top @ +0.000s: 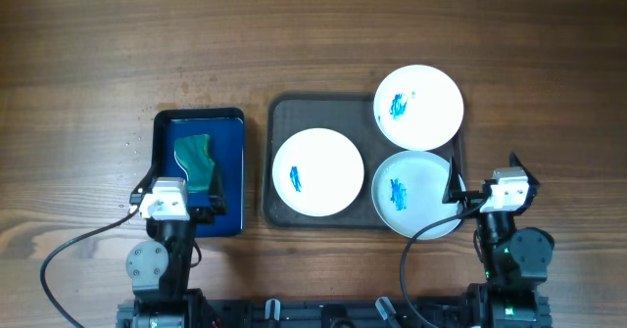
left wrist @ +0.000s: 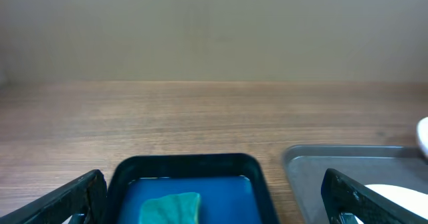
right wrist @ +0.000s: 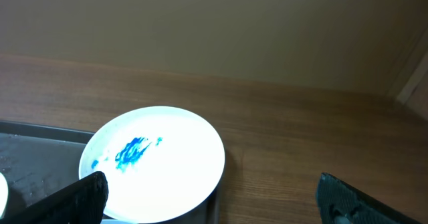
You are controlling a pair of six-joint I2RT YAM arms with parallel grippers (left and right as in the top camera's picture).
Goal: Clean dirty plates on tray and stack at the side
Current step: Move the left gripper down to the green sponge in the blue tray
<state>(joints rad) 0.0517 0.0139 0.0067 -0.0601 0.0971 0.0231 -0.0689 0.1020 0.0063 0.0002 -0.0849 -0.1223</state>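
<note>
Overhead: 3 blue-smeared plates (top: 317,172) on tray (top: 279,113), none stacked aside yet; left gripper (left wrist: 214,184) spread wide, empty, green sponge (top: 194,162) straight ahead in blue tray (top: 160,171); right gripper (right wrist: 212,184) spread wide, empty, at near-right plate (top: 416,193), likely nearer for lifting.

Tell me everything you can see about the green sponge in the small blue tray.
The green sponge is a soft-looking, teal-green block with wavy edges, lying flat on the floor of the small blue rectangular tray with its dark rim. The open left end effector hangs at its near end; nothing grips it.
</note>
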